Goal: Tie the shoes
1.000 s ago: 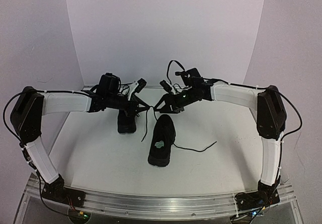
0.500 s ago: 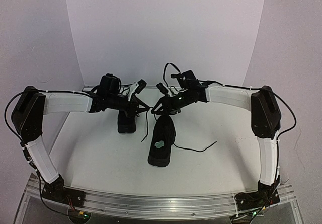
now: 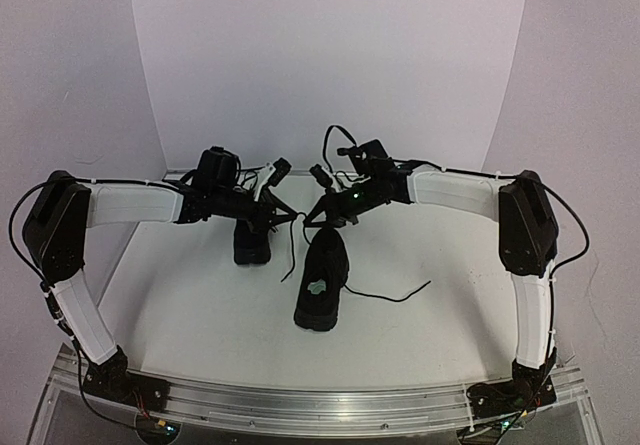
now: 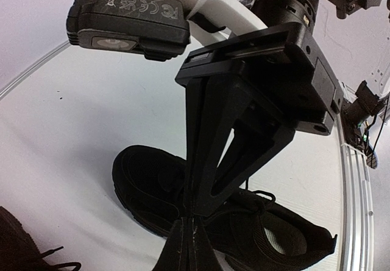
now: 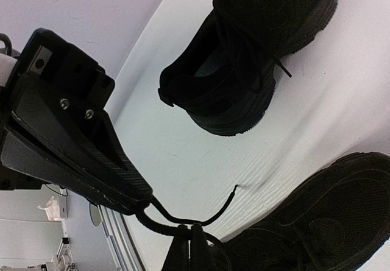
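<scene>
Two black shoes sit at the middle of the table: one further left (image 3: 252, 243) and one with a pale patch inside (image 3: 322, 280). Both grippers hang just above the patched shoe's toe end. My right gripper (image 5: 194, 228) is shut on a thin black lace (image 5: 222, 209), whose free end curls past the fingertips. In the top view it (image 3: 308, 221) almost meets my left gripper (image 3: 284, 215). The left gripper (image 4: 194, 217) is shut tip to tip above the patched shoe (image 4: 286, 237); no lace shows between its fingertips. A lace strand (image 3: 289, 257) hangs down beside that shoe.
Another loose lace (image 3: 395, 297) trails right across the white table (image 3: 200, 315). White walls curve round the back and sides. A metal rail (image 3: 320, 405) runs along the near edge with the arm bases.
The right gripper has closed onto the lace, after shifting slightly left. The left arm and both shoes have stayed put.
</scene>
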You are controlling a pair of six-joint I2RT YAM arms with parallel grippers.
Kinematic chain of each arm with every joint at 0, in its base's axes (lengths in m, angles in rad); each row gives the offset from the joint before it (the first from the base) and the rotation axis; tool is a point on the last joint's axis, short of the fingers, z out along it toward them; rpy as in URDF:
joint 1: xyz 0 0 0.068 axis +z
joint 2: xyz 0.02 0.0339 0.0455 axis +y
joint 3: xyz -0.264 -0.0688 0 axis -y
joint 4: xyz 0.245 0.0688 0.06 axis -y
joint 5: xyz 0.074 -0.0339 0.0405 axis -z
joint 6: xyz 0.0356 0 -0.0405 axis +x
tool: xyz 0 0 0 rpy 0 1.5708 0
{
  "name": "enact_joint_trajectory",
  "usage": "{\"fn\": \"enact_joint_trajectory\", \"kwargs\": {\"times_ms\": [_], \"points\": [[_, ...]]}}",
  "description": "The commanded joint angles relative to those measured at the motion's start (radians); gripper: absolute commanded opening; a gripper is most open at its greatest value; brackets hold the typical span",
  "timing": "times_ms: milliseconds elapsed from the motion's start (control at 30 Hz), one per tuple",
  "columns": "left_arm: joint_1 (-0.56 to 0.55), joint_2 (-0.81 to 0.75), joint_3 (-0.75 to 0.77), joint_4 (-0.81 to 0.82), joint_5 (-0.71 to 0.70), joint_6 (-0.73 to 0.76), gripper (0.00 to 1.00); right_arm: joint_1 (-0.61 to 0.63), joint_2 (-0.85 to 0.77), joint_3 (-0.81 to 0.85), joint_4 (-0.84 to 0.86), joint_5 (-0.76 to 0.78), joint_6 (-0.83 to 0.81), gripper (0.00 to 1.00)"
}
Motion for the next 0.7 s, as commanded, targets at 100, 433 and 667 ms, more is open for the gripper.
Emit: {"fn": "enact_joint_trajectory", "kwargs": {"times_ms": [100, 433, 667], "points": [[0.006, -0.014, -0.004, -0.017, 0.021, 0.031, 0.0, 0.007, -0.067, 0.006, 0.021, 0.062, 0.011, 0.0], [-0.002, 0.041, -0.018, -0.032, 0.016, 0.066, 0.05, 0.006, -0.098, -0.017, 0.021, 0.089, 0.012, 0.0], [-0.029, 0.09, -0.017, 0.036, 0.007, 0.047, 0.2, 0.005, -0.129, -0.057, 0.021, 0.112, 0.013, 0.0]]}}
